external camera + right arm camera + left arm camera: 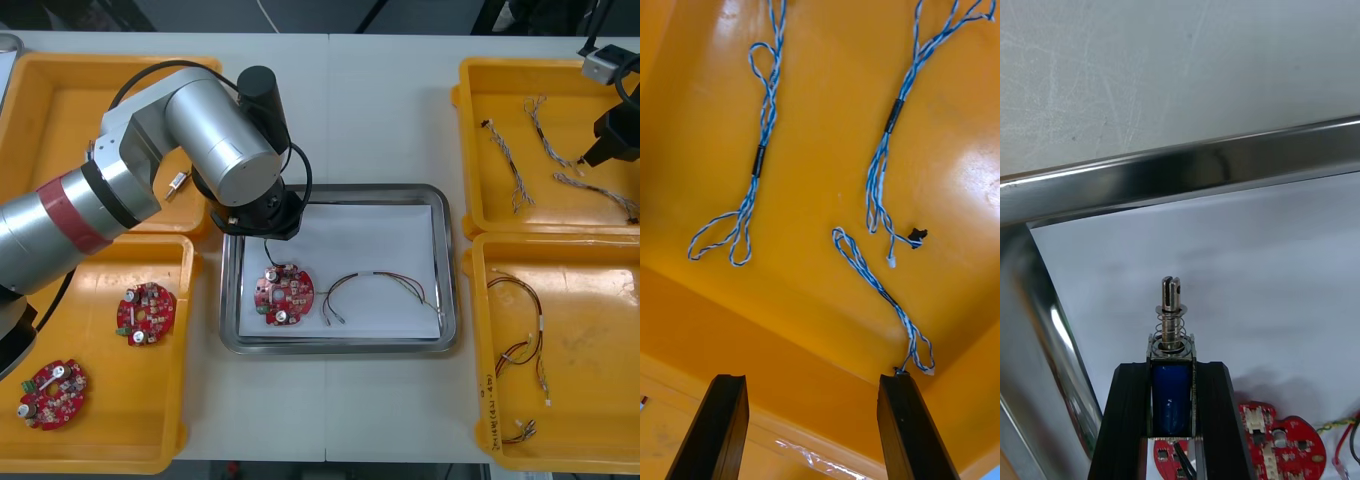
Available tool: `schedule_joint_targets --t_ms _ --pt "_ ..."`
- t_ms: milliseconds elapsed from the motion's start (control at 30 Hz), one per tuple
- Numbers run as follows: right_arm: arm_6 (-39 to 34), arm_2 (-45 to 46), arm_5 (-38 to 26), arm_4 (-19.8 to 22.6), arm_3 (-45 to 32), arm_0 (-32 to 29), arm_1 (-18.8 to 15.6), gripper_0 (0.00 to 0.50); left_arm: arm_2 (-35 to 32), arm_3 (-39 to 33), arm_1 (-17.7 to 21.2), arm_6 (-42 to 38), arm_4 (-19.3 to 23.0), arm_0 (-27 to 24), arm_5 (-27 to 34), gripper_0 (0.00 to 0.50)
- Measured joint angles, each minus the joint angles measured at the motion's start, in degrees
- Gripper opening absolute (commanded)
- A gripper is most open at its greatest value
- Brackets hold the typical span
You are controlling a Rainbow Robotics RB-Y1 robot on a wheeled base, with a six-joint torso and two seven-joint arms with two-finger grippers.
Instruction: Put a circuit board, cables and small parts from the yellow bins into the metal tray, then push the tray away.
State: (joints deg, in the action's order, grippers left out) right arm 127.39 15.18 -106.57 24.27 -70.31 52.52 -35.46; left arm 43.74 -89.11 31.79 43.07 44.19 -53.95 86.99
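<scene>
My left gripper [1172,397] is shut on a small metal part [1172,337] with a blue body, a spring and a pin. It hangs over the white inside of the metal tray [1187,176], near its back left corner. In the front view the left wrist [255,205] covers that corner of the tray [448,300]. A red circuit board [283,295] and a red and yellow cable [375,288] lie in the tray. My right gripper [814,424] stands open above the back right bin [470,150], over twisted blue and white cables [880,289].
The front left bin [185,400] holds two circuit boards [146,312]. One small metal part [178,183] lies in the back left bin. The front right bin [475,400] holds red and yellow cables [525,330]. Several blue and white cables [510,160] lie in the back right bin.
</scene>
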Motion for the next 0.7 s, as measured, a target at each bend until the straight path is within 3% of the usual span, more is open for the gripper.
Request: schedule_joint_targets --t_ms 300,333,367,400,467,500,700 --pt "3.93 0.00 5.64 -0.53 9.14 3.60 -2.42 0.500 1.80 2.32 -0.25 0.04 -0.23 0.00 -2.27 0.020" --pt "4.69 0.00 6.61 -0.70 10.02 3.92 -2.62 0.500 1.80 2.33 -0.25 0.05 -0.37 0.00 -2.40 0.081" --pt "6.20 0.00 7.68 -0.88 11.06 4.23 -2.84 0.500 1.80 2.34 -0.26 0.05 -0.50 0.00 -2.50 0.202" --pt "8.30 0.00 8.66 -0.98 12.12 4.53 -3.11 0.500 1.81 2.34 -0.26 0.06 -0.54 0.00 -2.61 0.269" --pt "13.07 0.00 10.47 -1.03 14.43 5.14 -3.75 0.500 1.81 2.34 -0.27 0.07 -0.56 0.00 -2.67 0.474" --pt "14.60 0.00 11.14 -1.04 15.51 5.41 -4.06 0.500 1.81 2.34 -0.27 0.07 -0.56 0.00 -2.68 0.500" --pt "17.16 0.00 14.41 -0.64 20.58 6.21 -5.70 0.500 1.81 2.34 -0.32 0.09 -0.56 0.00 -2.72 0.500"
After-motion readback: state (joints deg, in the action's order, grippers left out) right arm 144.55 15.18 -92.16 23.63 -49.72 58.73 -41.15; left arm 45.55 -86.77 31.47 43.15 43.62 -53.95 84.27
